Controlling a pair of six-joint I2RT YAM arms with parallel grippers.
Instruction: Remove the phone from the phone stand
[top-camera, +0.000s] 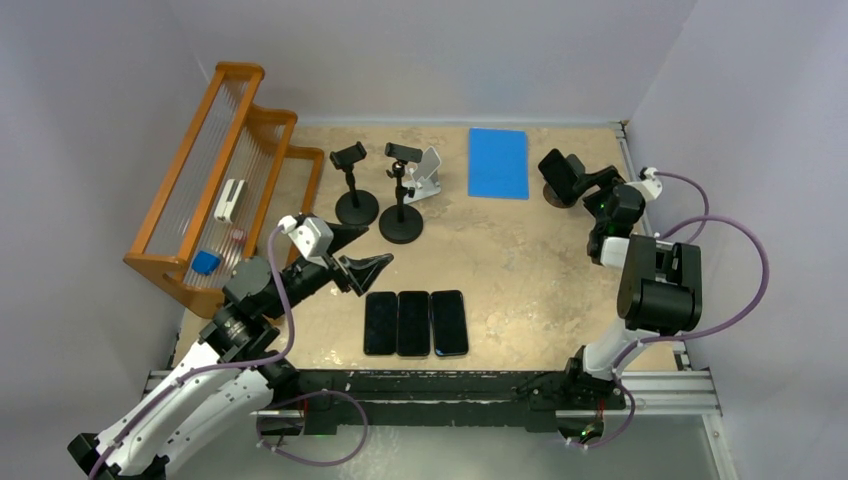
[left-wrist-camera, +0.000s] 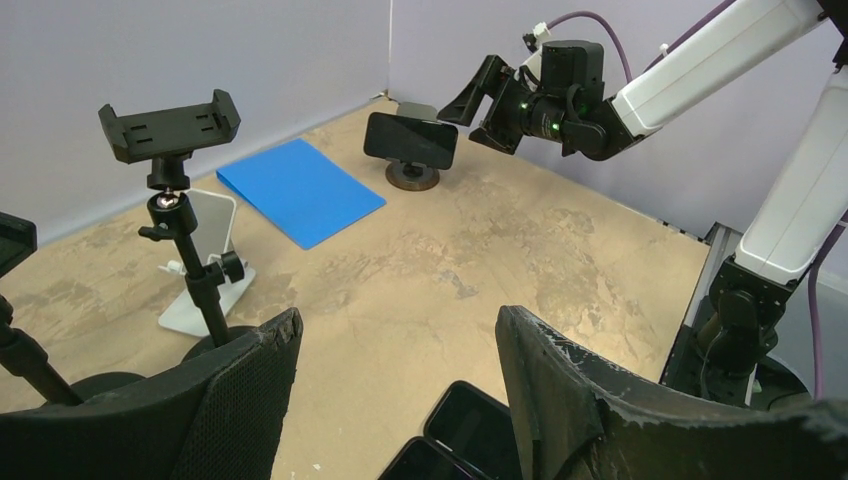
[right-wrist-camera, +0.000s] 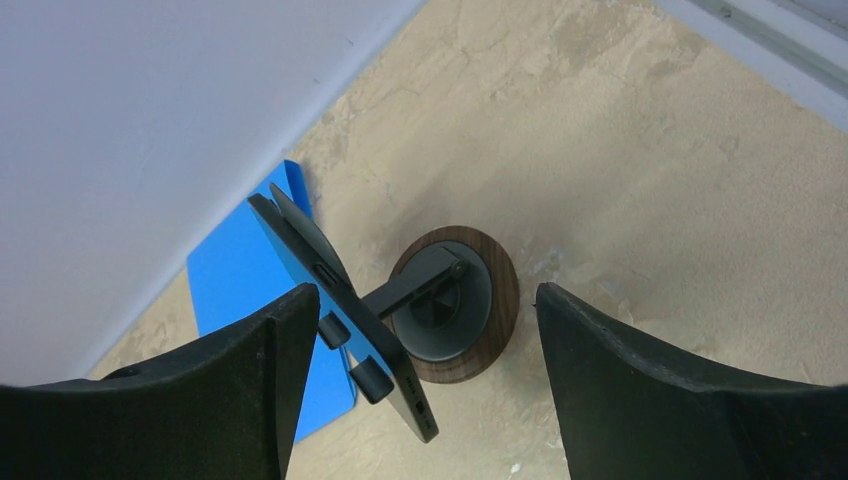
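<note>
Right tool (right-wrist-camera: 422, 300) wide open, empty. Phone (right-wrist-camera: 310, 262) sits by its left finger, phone stand (right-wrist-camera: 470, 320) between fingers. I'd shift left, straddle phone edges, then close gently.

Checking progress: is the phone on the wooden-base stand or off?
On. The phone sits tilted in the cradle of the stand.

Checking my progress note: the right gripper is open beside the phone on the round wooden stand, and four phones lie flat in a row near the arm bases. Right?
Not quite. Three phones lie flat in that row, not four, as the top external view shows. The rest holds: right gripper open beside the phone on the round wooden stand.
</note>
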